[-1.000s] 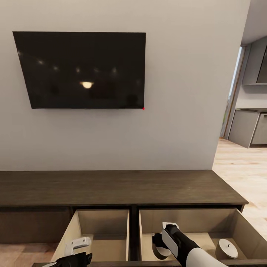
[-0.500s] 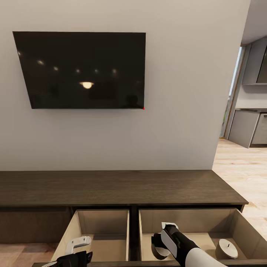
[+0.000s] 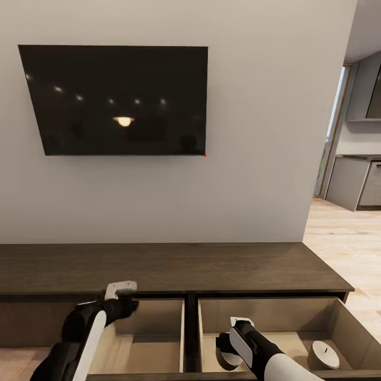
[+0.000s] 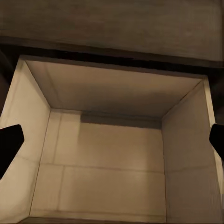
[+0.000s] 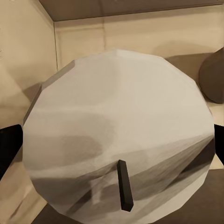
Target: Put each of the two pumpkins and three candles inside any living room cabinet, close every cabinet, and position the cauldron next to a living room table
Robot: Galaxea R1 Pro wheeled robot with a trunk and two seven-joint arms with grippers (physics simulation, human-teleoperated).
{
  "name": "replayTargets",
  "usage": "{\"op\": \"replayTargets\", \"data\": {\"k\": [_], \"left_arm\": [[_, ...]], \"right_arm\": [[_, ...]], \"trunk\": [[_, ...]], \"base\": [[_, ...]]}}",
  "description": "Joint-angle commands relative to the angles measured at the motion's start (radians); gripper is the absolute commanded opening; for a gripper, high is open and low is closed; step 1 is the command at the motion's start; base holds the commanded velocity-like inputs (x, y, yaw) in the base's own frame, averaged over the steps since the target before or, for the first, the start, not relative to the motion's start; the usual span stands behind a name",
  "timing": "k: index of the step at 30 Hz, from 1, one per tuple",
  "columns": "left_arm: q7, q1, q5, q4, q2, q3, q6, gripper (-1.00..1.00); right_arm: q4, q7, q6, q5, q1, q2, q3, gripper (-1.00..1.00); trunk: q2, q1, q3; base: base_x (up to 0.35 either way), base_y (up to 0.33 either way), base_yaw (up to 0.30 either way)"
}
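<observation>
1. The right gripper point(image 3: 226, 353) is down inside the right-hand drawer point(image 3: 338, 317) of the cabinet point(image 3: 159, 267), with a candle point(image 5: 119, 140) between its fingers. In the right wrist view the 2 dark fingertips point(image 5: 9, 147) flank the candle's sides, wick facing the camera. I cannot tell whether they are clamped on it or already slack.
2. My reading is that this candle is held low so it can be set on the drawer floor rather than dropped.
3. A second candle point(image 3: 323, 354) stands on the same drawer floor, well to the right of the gripper and apart from it.
4. The left gripper point(image 3: 120, 291) hangs above the left-hand drawer point(image 3: 148, 317), fingers spread wide and holding nothing. The left wrist view looks down into that pale drawer, bare inside.
5. Both drawers stand pulled out, probably left so for loading. They need closing later.
</observation>
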Motion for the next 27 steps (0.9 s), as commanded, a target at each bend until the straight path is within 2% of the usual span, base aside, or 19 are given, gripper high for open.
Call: {"op": "replayTargets", "data": {"k": [1, 8, 22, 27], "left_arm": [[0.009, -0.011, 0.009, -0.001, 0.000, 0.002, 0.004, 1.00], [0.009, -0.024, 0.006, -0.001, 0.017, 0.003, 0.004, 1.00], [0.009, -0.017, 0.007, -0.001, 0.019, 0.004, 0.004, 1.00], [0.009, -0.017, 0.007, 0.000, 0.019, 0.002, 0.004, 1.00]], "right_arm": [[-0.002, -0.008, 0.004, -0.010, -0.001, -0.001, 0.008, -1.00], [-0.002, -0.008, 0.004, -0.010, -0.001, -0.001, 0.008, -1.00], [-0.002, -0.008, 0.004, -0.010, -0.001, -0.001, 0.008, -1.00], [-0.003, -0.008, 0.004, -0.010, -0.001, 0.001, 0.008, -1.00]], "trunk": [[-0.001, 0.000, -0.001], [-0.001, 0.000, -0.001], [-0.001, 0.000, -0.001], [-0.002, 0.002, -0.021]], "base": [[0.000, 0.000, 0.000], [0.000, 0.000, 0.000], [0.000, 0.000, 0.000], [0.000, 0.000, 0.000]]}}
